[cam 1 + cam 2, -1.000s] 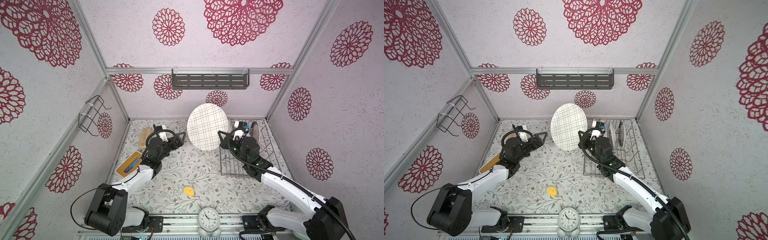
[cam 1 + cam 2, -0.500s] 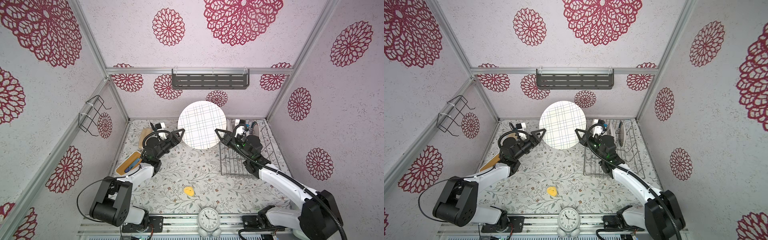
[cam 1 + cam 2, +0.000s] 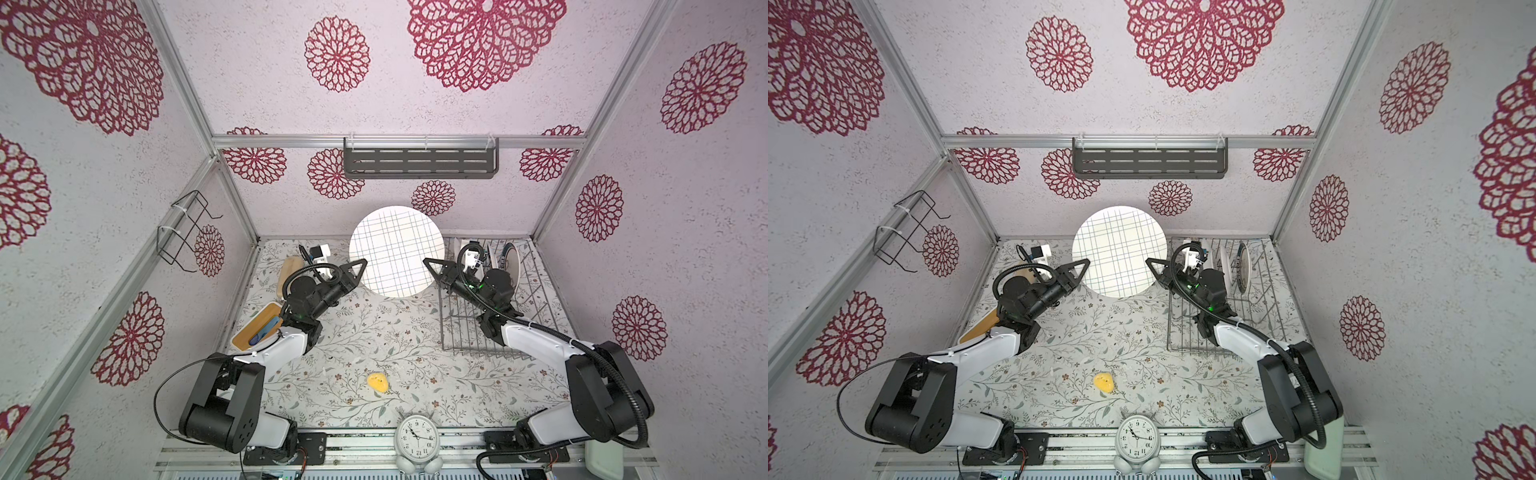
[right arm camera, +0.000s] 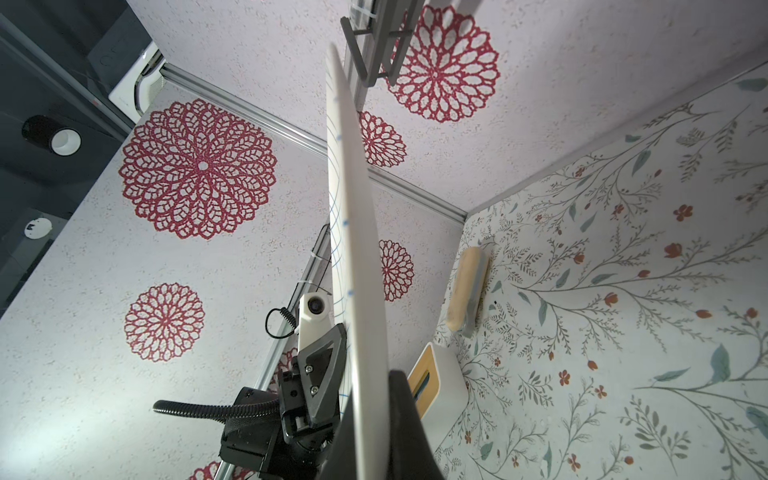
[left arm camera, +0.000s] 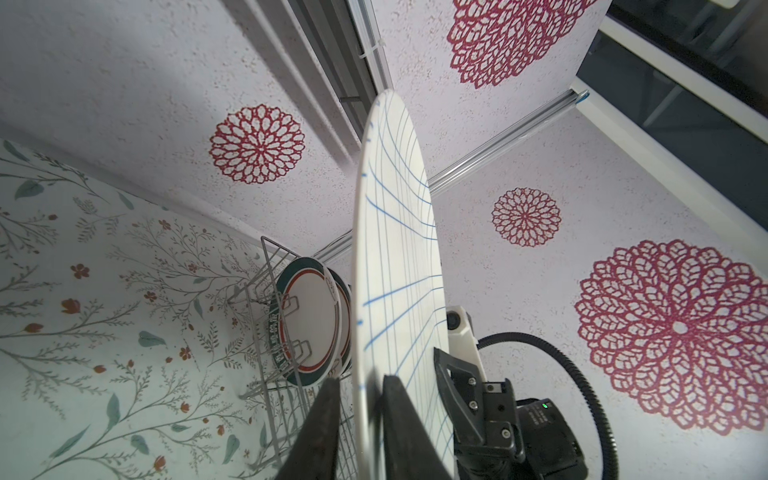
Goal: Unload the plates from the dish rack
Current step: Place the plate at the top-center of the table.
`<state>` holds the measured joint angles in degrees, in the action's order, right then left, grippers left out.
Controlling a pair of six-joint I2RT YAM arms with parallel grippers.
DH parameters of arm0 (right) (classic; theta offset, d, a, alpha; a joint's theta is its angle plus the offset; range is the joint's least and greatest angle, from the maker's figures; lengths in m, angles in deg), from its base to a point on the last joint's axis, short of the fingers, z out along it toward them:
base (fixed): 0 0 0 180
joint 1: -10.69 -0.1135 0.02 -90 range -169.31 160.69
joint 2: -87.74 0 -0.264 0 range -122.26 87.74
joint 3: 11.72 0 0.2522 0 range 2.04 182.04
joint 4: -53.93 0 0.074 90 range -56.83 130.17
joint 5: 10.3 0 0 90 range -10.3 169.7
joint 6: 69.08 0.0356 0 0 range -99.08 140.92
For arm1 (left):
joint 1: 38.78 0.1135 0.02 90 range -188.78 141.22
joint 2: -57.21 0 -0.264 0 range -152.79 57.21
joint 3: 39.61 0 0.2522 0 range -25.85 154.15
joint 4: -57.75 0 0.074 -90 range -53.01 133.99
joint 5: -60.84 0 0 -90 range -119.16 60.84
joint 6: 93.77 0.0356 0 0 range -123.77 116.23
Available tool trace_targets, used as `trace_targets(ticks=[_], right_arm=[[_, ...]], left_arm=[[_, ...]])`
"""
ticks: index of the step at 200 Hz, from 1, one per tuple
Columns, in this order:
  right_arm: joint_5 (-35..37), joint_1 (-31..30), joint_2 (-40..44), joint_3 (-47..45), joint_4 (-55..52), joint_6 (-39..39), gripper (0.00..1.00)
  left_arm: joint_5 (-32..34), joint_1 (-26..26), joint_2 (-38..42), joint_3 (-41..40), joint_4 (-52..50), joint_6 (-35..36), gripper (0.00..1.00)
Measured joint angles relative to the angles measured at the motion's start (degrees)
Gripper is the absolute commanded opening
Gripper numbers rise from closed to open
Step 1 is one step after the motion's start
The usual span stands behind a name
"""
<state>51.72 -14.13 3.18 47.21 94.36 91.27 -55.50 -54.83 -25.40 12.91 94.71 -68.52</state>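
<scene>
Right gripper clamps the plate by its right rim, aloft left of the rack; left gripper straddles the opposite rim, likely for handover; whether it grips, I cannot tell.

The checked plate is turned from a slanted oval to full-face in both top views and is shifted away from the dish rack. The left gripper is brought from well apart to the plate's rim, its jaws narrowed from wide open to either side of it.
</scene>
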Motion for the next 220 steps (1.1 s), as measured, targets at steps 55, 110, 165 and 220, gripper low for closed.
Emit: trace_targets(ticks=[55, 110, 165, 220], right_arm=[[-2.03, 0.42, -2.56, 0.00, 5.75, 3.26, 0.29], [-4.33, 0.48, -3.96, 0.02, 9.73, 7.67, 0.67], [-6.95, 0.85, -6.91, 1.88, 11.21, 10.82, 0.99], [-7.04, 1.07, -6.73, 3.69, 2.62, 7.76, 0.99]], left_arm=[[-0.07, 0.37, 0.50, 0.00, 0.68, -3.87, 0.00], [-0.81, 1.16, 0.50, -0.31, 0.11, -3.17, 0.00], [-1.68, 3.17, 0.50, -1.07, -1.92, -2.49, 0.00], [-2.16, 6.73, 0.55, -3.15, -2.05, -2.56, 0.00]])
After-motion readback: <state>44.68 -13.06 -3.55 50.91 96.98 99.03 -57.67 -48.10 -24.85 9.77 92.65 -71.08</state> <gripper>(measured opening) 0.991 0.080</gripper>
